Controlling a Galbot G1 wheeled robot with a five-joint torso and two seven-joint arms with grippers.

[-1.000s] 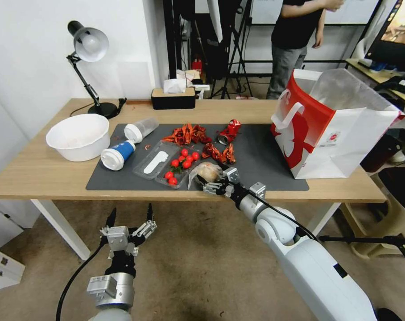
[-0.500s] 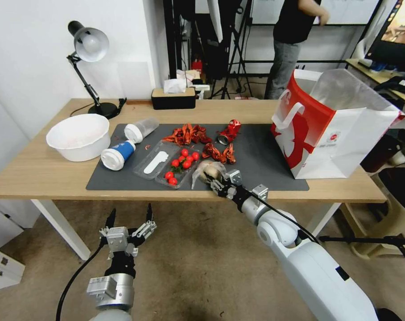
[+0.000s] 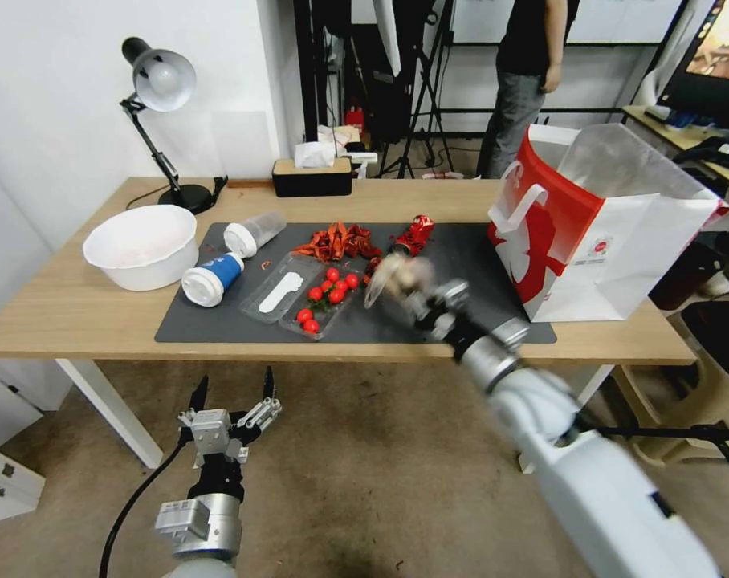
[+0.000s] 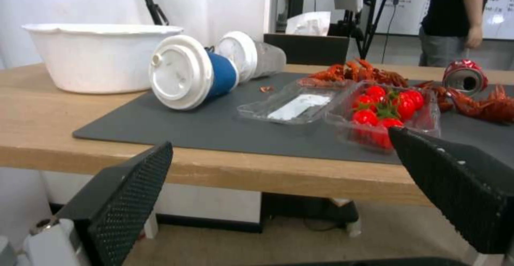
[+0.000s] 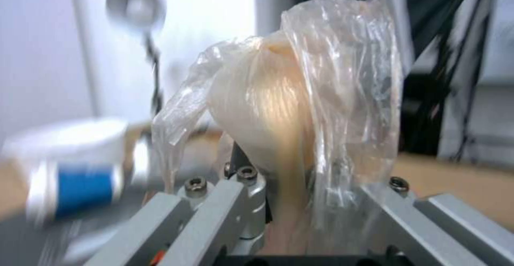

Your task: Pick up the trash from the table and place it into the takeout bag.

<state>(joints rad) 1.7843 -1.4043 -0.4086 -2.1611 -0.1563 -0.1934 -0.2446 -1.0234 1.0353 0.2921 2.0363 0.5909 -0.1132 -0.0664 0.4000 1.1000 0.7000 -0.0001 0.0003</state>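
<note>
Right end effector is clamped on the clear bag with bun, raised over the mat's middle, left of the takeout bag. Left end effector, fingers apart, hangs below the tabletop near edge. From the right wrist, the bag stands lengthwise up from the clamp.

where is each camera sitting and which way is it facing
Head view: high on the robot, looking down at the table; left pincer parked open below the edge, right pincer lifting the clear bag with bun.
Left wrist view: below the table edge, looking across the mat; both fingers frame it.
Right wrist view: behind the right pincer, facing the held bun bag.
All three share the blue-and-white lidded cup.
</note>
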